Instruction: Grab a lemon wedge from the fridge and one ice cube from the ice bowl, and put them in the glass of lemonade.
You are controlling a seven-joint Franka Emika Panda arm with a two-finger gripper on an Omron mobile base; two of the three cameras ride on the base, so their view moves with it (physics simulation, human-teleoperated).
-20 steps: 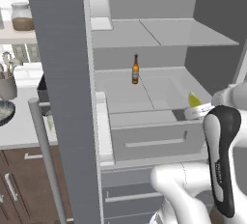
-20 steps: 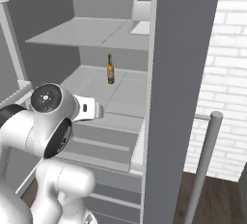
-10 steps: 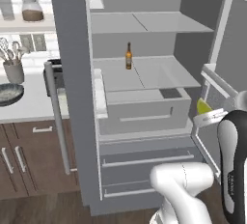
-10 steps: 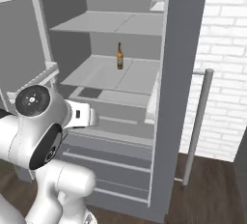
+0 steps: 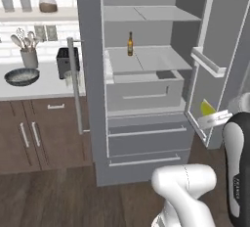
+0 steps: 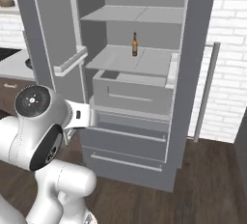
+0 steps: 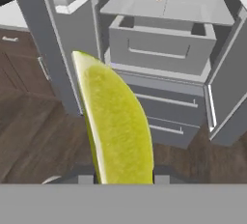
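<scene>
End effector point(image 7: 120, 177) was clamped on the lemon wedge point(image 7: 116, 121), which stood upright betw. the fingertips in the hand view, w/ the fridge point(image 7: 159, 49) well ahead. In the left base view the wedge point(image 5: 207, 108) sat at the arm's tip, just in front of the open right door. Fridge point(image 5: 141, 94) had both doors open, drawer pulled out, a brown bottle point(image 5: 130, 43) on the shelf above it. Ice bowl point(image 5: 22, 76) sat on the worktop point(image 5: 44, 88) left of the fridge, beside a black toaster point(image 5: 64, 61).

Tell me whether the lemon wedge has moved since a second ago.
Yes. The lemon wedge, gripped in the tool, has come out of the fridge, away from its drawer.
</scene>
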